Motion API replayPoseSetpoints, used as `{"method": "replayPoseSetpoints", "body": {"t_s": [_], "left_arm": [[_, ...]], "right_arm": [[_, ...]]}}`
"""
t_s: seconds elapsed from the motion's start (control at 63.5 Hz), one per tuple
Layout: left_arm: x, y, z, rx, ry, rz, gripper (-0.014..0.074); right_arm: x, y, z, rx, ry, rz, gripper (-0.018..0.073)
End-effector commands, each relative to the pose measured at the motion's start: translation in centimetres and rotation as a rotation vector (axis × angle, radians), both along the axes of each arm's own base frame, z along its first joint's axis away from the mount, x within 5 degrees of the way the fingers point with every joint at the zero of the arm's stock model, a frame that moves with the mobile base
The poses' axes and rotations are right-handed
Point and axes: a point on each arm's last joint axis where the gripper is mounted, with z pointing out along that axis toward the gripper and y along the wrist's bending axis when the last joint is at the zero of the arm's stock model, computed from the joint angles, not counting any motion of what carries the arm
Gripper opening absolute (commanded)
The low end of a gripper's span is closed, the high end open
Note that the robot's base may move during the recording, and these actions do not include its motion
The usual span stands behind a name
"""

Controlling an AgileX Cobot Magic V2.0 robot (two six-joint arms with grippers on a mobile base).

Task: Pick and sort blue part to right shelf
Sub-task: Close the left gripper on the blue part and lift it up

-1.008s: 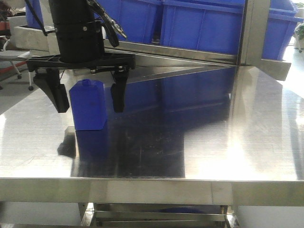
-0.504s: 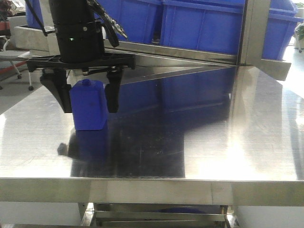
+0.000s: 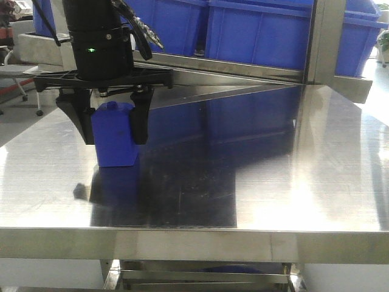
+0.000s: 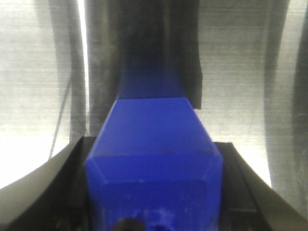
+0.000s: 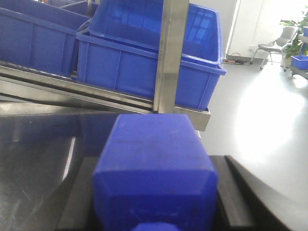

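Note:
The blue part [image 5: 154, 163], a solid-blue bottle-shaped block with a wide cap toward the camera, fills the lower middle of the right wrist view. My right gripper [image 5: 156, 159] is shut on it, a black finger along each side, and faces the right shelf [image 5: 166, 57] with its steel post and blue bins [image 5: 139, 72]. This gripper is outside the front view. A second blue block [image 3: 115, 155] with a small round button on top stands on the steel table [image 3: 255, 170]. My left gripper [image 3: 112, 141] is shut on its sides from above, and the same block [image 4: 154, 144] shows from above between the jaws.
The shelf's steel rail [image 3: 243, 67] and post [image 3: 322, 36] run along the table's far edge, with blue bins [image 3: 255, 30] behind. The table's front edge [image 3: 194, 237] is near the camera. Open floor and a chair [image 5: 272, 48] lie right of the shelf.
The left gripper's fingers have come together from well apart onto the blue block's sides. The block has shifted slightly to the right.

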Motion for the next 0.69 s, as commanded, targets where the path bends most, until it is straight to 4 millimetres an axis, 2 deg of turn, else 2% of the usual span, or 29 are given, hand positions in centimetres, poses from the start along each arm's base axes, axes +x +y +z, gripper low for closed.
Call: {"method": "replayPoseSetpoints", "body": {"t_s": [0.0,0.142,0.362,0.535,0.677], "left_arm": [[-1.1,0.7,3.9,-0.030,-0.044,-0.014,0.0344],[-2.1,0.7,6.3,-0.089,-0.096,-0.161,0.0343],[-3.8,1.0,9.9,-0.173,-0.235,-0.519,0.0342],[-4.8,1.5,10.6,-0.196,-0.431,-0.645,0.0342],[-6.0,2.6,9.9,-0.215,-0.575,-0.597,0.0342]], "right_arm": [[-0.2,-0.1,1.8,-0.017,-0.123,-0.011,0.0267],[-0.2,-0.1,1.8,-0.017,-0.123,-0.011,0.0267],[-0.2,-0.1,1.8,-0.017,-0.123,-0.011,0.0267],[-0.2,-0.1,1.8,-0.017,-0.123,-0.011,0.0267],[-0.2,-0.1,1.8,-0.017,-0.123,-0.011,0.0267]]}}
